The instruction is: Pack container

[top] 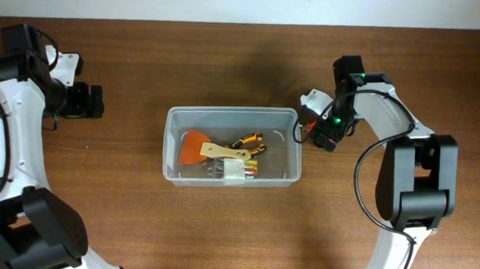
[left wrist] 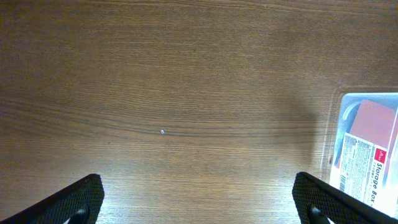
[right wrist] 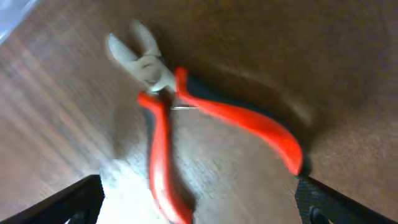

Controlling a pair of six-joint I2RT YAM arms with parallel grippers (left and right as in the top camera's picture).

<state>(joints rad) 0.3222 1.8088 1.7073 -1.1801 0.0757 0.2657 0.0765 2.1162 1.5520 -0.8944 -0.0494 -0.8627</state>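
The container (top: 233,112) is a clear plastic tub in the middle of the table. It holds an orange scraper (top: 196,146) with a wooden handle, an orange-and-black hand tool (top: 249,142) and a small clear case (top: 236,172). Its labelled corner shows at the right edge of the left wrist view (left wrist: 373,143). My right gripper (top: 306,126) is open just past the tub's right wall. In the right wrist view its fingers (right wrist: 202,208) straddle red-handled pliers (right wrist: 155,118) lying on the table, not touching them; the view is blurred. My left gripper (top: 93,102) (left wrist: 199,202) is open and empty, far left of the tub.
The wooden table (top: 218,232) stretches all round the tub. A white glare lies on the wood by the pliers' handles. The left arm's base and links stand along the left edge (top: 8,163), the right arm's along the right (top: 414,185).
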